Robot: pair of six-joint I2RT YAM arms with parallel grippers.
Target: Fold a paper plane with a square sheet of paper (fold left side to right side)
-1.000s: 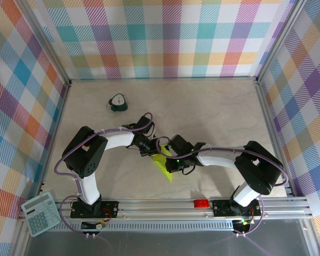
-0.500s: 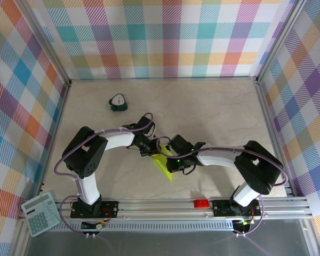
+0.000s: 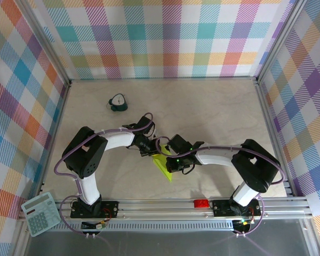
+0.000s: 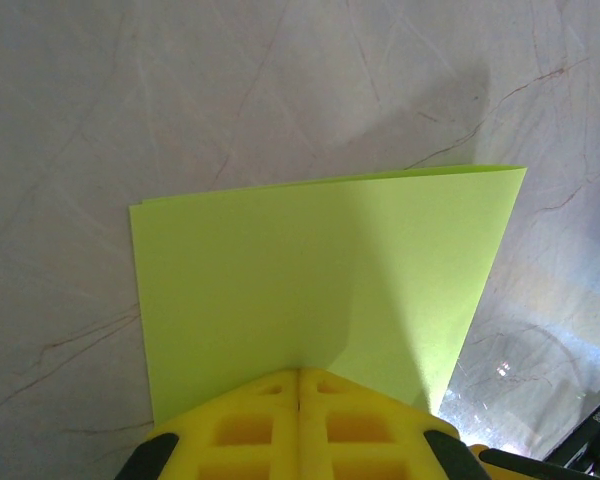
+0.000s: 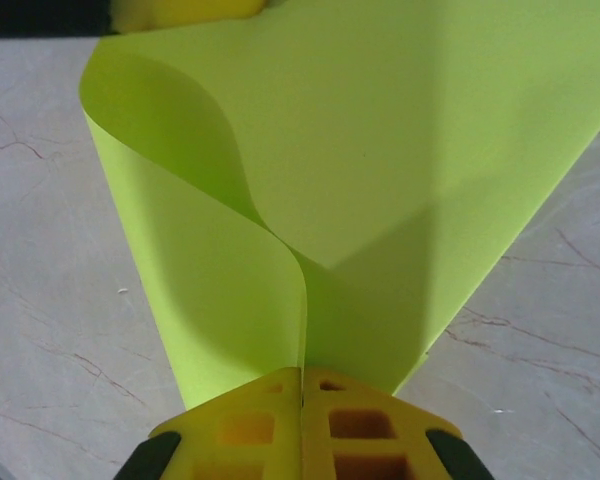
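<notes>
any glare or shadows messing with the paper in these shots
Left wrist: a soft shadow falls across the right half of the sheet, and a small glare patch sits on the table at lower right. Right wrist: the curled layer shades the part under it, edges sharp. Top external: even light, no strong glare.

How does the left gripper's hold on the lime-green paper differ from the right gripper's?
At the left gripper, the thin lime yellow-green sheet of paper lies flat, layers together; at the right gripper its layers bulge apart in a curve. The left gripper reaches it from the left, the right gripper from the right. Both are shut on the paper.
</notes>
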